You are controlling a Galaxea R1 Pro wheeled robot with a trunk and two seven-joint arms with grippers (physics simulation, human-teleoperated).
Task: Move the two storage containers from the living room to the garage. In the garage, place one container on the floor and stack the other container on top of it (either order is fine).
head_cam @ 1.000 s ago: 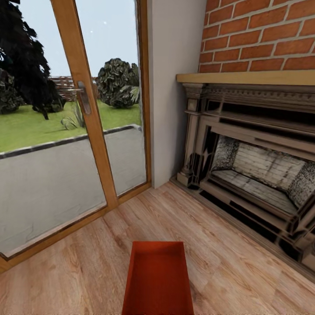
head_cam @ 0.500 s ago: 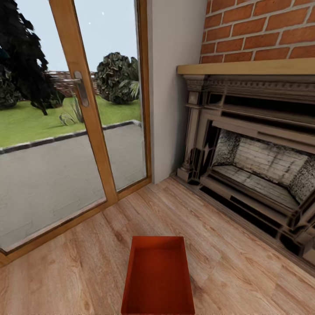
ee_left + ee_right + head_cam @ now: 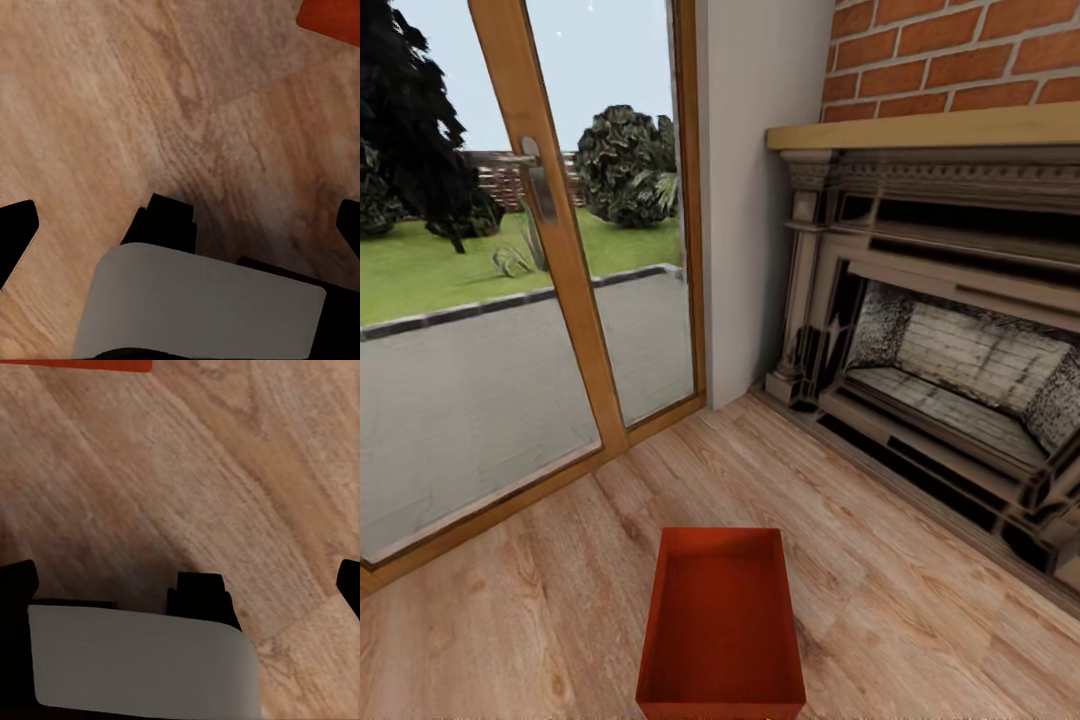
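One red-orange storage container (image 3: pixel 721 625), open-topped and empty, rests on the living room's light wood plank floor just ahead of me, low in the head view. A corner of it shows in the left wrist view (image 3: pixel 334 19), and an edge of it in the right wrist view (image 3: pixel 75 364). My left gripper (image 3: pixel 182 225) hangs open over bare planks, black fingertips (image 3: pixel 15 232) far apart. My right gripper (image 3: pixel 184 583) is open the same way above the floor, holding nothing. The garage is out of view.
A red brick fireplace (image 3: pixel 960 390) with a wooden mantel fills the right side. Glass doors in a wooden frame (image 3: pixel 560 270) stand at the left, a patio and lawn beyond. A beige wall strip (image 3: pixel 750 200) separates them. A grey-white part of my body (image 3: pixel 202 307) lies below each gripper.
The whole head view has shifted, so the camera has moved: the container now shows its near edge and the fireplace sits higher in the picture. The container itself has not visibly moved.
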